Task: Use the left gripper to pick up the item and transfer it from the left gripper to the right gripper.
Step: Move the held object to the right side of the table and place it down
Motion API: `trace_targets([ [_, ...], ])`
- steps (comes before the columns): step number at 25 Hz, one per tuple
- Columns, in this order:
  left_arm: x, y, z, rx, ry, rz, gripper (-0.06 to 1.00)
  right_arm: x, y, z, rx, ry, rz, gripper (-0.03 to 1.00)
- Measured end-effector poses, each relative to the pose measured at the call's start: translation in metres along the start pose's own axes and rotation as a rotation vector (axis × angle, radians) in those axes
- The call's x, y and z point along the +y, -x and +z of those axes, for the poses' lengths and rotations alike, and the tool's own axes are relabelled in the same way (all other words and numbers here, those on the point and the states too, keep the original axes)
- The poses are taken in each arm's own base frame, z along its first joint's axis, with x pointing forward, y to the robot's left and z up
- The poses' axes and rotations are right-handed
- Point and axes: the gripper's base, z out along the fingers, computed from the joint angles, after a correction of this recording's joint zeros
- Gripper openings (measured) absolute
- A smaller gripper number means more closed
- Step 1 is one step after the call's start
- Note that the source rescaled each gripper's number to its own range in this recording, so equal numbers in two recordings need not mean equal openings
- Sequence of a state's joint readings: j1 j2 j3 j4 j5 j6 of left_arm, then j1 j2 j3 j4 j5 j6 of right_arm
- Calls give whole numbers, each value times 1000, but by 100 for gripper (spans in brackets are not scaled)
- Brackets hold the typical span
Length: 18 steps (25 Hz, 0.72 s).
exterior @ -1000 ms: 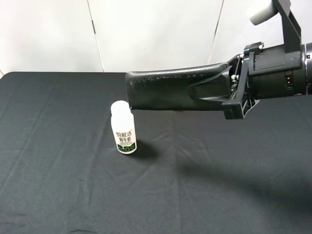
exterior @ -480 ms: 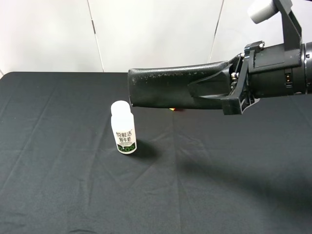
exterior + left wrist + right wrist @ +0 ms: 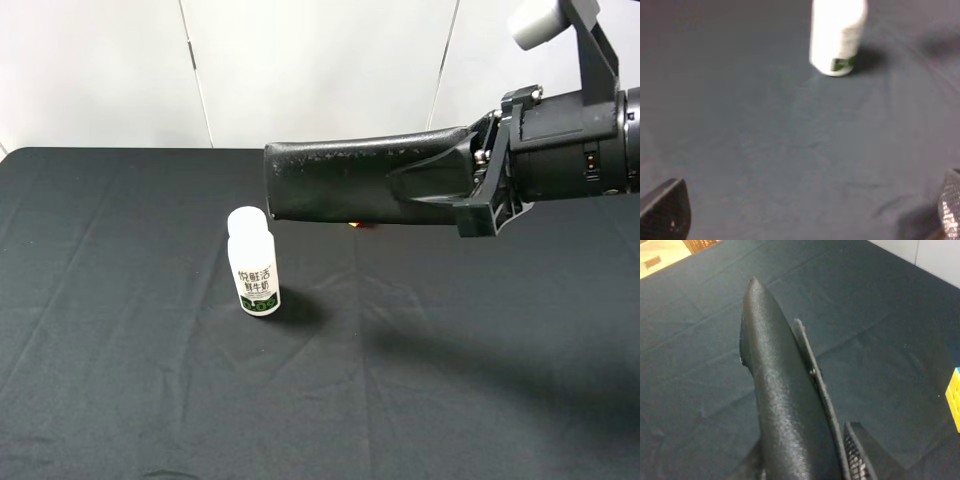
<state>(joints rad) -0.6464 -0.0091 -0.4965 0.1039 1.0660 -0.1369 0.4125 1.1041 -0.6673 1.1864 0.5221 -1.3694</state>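
Observation:
My right gripper, with long matte black fingers, is in the air above the table, shut and empty. In the right wrist view its fingers run away from the camera, with one pressed against the other. My left gripper [image 3: 807,210] is out of the exterior view. Its wrist view shows only two fingertips [image 3: 665,210] far apart, open and empty above the cloth.
A white bottle with a green label [image 3: 254,262] stands upright on the black cloth [image 3: 120,380], below the right gripper's fingertips, and shows in the left wrist view [image 3: 836,37]. A multicoloured cube [image 3: 954,397] lies on the cloth, mostly hidden behind the right gripper.
My right gripper has moved only slightly. In the last half second it has barely moved.

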Motion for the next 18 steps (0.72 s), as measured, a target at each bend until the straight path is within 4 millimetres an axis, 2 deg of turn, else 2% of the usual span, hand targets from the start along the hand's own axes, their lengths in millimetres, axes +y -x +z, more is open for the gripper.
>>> trace_targets([
  [11,-7,-1,-1,-33,463,-325,99,-9,0,0,5,-94,-44,0],
  [18,-9,-1,-1,-41,567,-398,99,-27,3,-4,-17,-303,-111,0],
])
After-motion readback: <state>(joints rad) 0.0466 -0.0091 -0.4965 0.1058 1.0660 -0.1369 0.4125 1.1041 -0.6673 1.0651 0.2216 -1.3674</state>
